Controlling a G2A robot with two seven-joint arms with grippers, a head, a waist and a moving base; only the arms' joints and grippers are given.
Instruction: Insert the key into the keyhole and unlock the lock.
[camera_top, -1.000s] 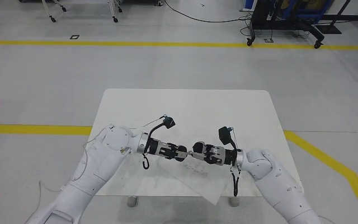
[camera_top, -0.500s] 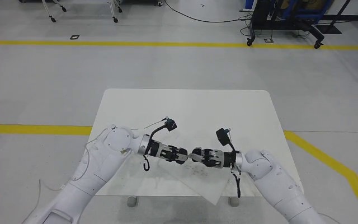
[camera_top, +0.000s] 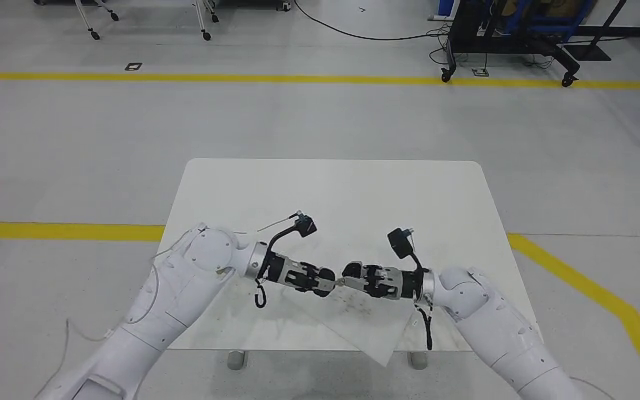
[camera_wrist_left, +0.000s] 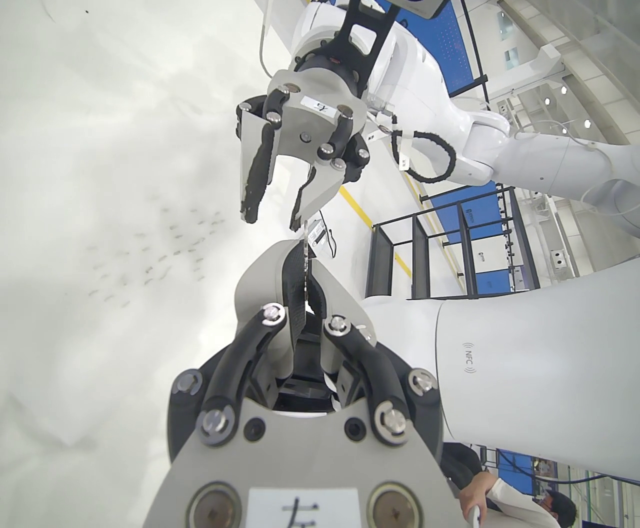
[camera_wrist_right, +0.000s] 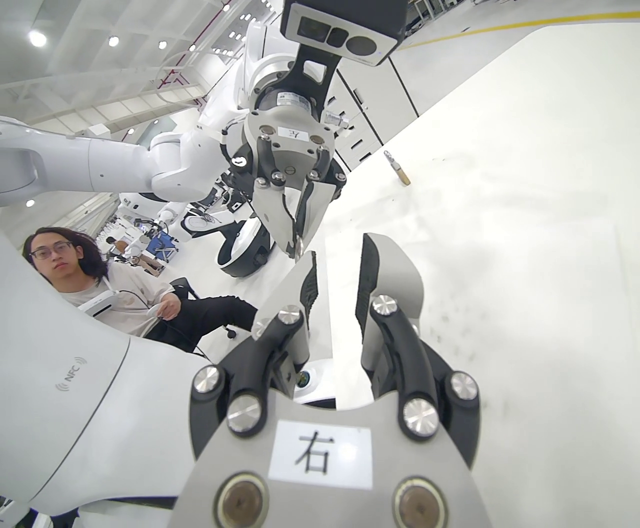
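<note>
Metal key (camera_wrist_left: 304, 240) clamped thinly in my left gripper (camera_wrist_left: 302, 270); right gripper (camera_wrist_left: 272, 217) gapes empty; misaligned handover could drop it.

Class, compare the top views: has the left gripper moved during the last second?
Yes. The left gripper, holding the key, has shifted slightly toward the table's near edge.

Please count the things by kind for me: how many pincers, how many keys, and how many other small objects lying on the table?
Pincers: 2 (left pincer, right pincer)
Keys: 1 (key, held in the left pincer)
Other: 1 (small brass-coloured object on the table)
Total: 4
</note>
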